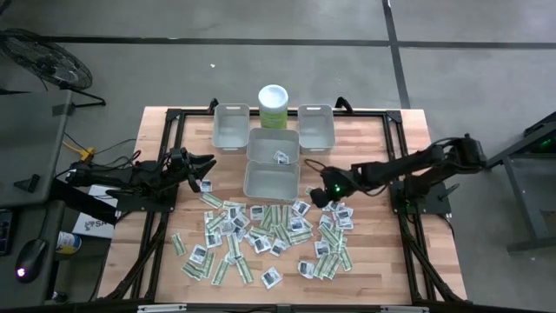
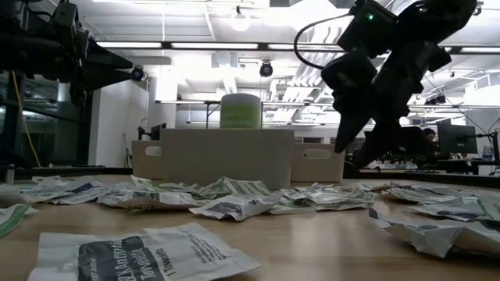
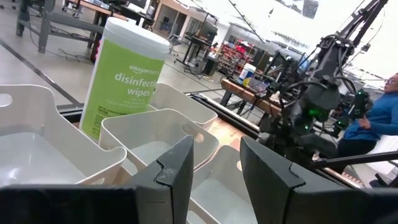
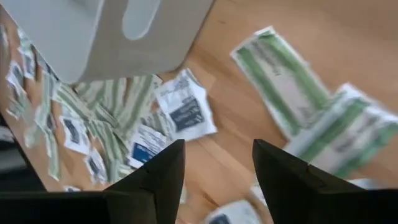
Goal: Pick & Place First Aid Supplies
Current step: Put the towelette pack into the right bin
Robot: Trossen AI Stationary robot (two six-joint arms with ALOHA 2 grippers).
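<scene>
The first aid supplies (image 1: pixel 261 230) are small flat packets strewn over the middle and near part of the wooden table: pale green strips and white squares with dark print, many overlapping. One white packet (image 1: pixel 281 157) lies in a centre bin. My right gripper (image 1: pixel 319 197) hovers open above the right side of the pile, fingers pointing down (image 2: pixel 355 148). Its wrist view shows a white square packet (image 4: pixel 186 112) and green strips (image 4: pixel 273 81) on the wood beyond the open fingers (image 4: pixel 217 168). My left gripper (image 1: pixel 207 165) is open and raised left of the bins (image 3: pixel 214 171).
Four grey bins sit at the far middle of the table: two side by side (image 1: pixel 230 126) (image 1: pixel 316 126) and two in line (image 1: pixel 274 143) (image 1: pixel 271 180). A green white-lidded wipes canister (image 1: pixel 274 106) stands behind them. A person in blue (image 3: pixel 379 118) sits beyond the table.
</scene>
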